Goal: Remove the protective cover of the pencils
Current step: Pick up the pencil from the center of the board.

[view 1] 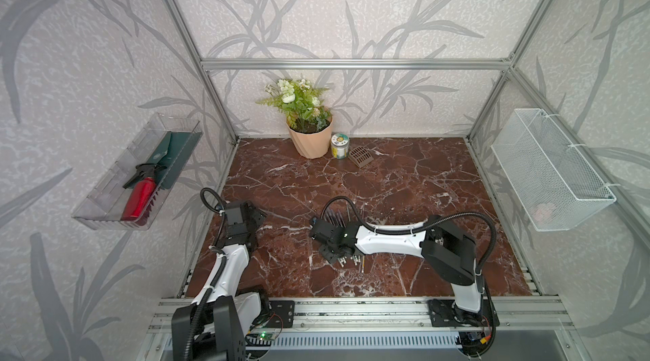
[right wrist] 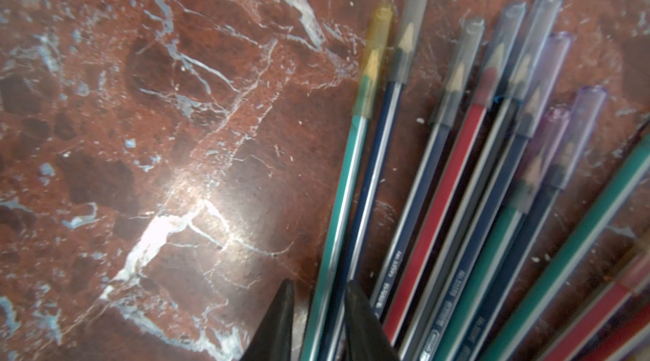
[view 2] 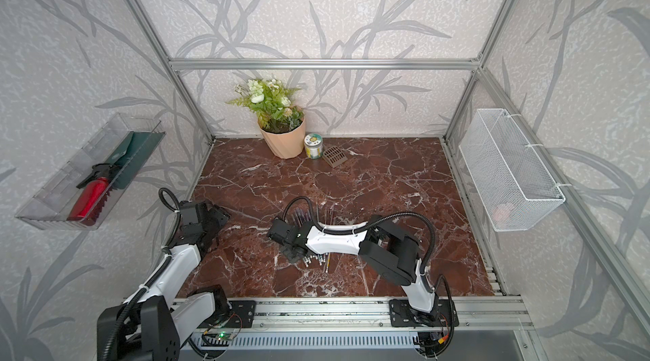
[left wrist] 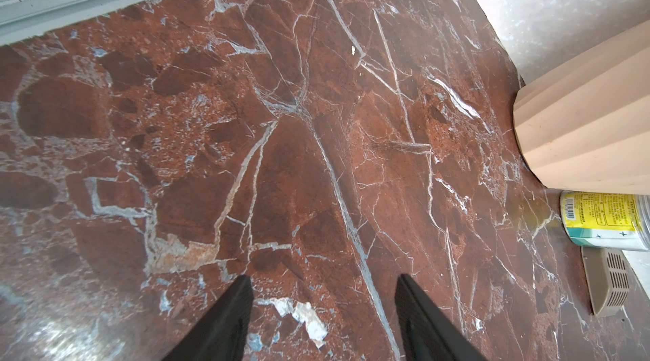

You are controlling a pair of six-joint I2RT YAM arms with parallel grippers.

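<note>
The pencils (right wrist: pixel 446 201) are fanned out at the middle of the table (view 1: pixel 387 183), with caps (right wrist: pixel 520 56) fitted on their far tips. The two leftmost are straddled by the narrowly parted right gripper (right wrist: pixel 320 285); whether they are gripped cannot be told. The left gripper (left wrist: pixel 325 306), at the left, is held wide apart and empty.

Pencils (right wrist: pixel 439 218): about a dozen long, thin barrels in teal, navy and red with pale stripes. They lie flat at mid red-marble surface (right wrist: pixel 140 130), fanned side by side, several touching or overlapping. White erasers (view 1: pixel 351 262) point toward the near edge.
Protective caps (right wrist: pixel 411 25): short translucent plastic sleeves in yellow, grey, blue and purple, seated over each sharpened tip in view.
</note>
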